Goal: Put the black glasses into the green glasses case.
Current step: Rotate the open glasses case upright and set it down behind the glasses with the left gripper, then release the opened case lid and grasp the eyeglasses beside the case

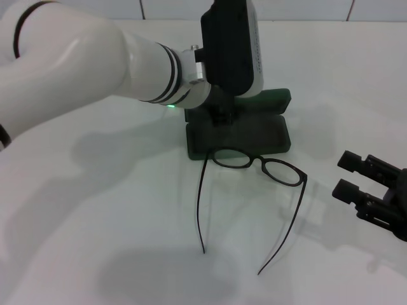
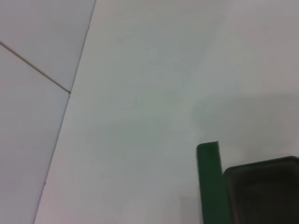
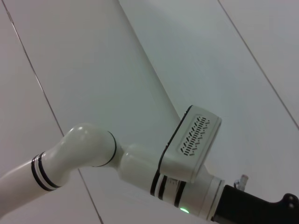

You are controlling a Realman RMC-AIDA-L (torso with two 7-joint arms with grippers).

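1. We see a white table [image 1: 95, 210] filling the head view and carrying everything else.
2. The left arm [image 1: 76, 60] reaches from the left across the table, and its black wrist housing sits right above the case.
3. The left gripper [image 1: 219, 111] is down at the rear middle of the case; its jaws are hidden behind the wrist, so we cannot tell whether they are released or clenched.
4. The green glasses case [image 1: 238, 130] lies open on the table towards the far centre, its dark lining facing up. In the left wrist view we catch a green edge of it [image 2: 210, 182] beside the dark interior.
5. The right gripper [image 1: 369, 190] is raised above the table at the right edge, well apart from the case and near the spectacles' right side. Its jaws are released, with a clear gap between the two black fingers and nothing in them.
6. The black glasses [image 1: 254, 165] lie on the table just in front of the case, lenses nearest it and one rim overlapping its front edge, the unfolded temple arms trailing towards us.
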